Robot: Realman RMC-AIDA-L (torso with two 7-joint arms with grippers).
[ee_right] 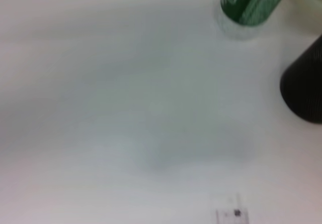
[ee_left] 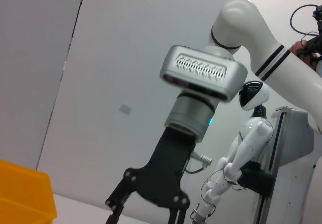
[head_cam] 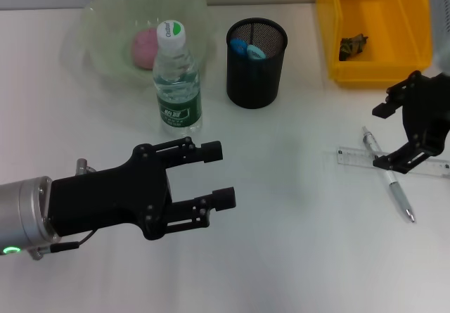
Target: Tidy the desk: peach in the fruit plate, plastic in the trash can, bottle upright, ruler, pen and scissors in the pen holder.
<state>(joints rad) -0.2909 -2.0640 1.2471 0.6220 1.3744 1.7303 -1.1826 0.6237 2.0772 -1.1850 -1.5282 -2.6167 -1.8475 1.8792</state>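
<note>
While the bottle (head_cam: 177, 78) stands upright beside the pen holder (head_cam: 256, 62), the ruler (head_cam: 391, 160) and pen (head_cam: 389, 177) are straddled on the tabletop (head_cam: 295, 257) by the spread right tool (head_cam: 385, 137); the left tool (head_cam: 219, 174) is held agape.

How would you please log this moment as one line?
left hand: open, idle, near bottle | right hand: open over ruler, pen | peach: in plate | bottle: upright
</note>
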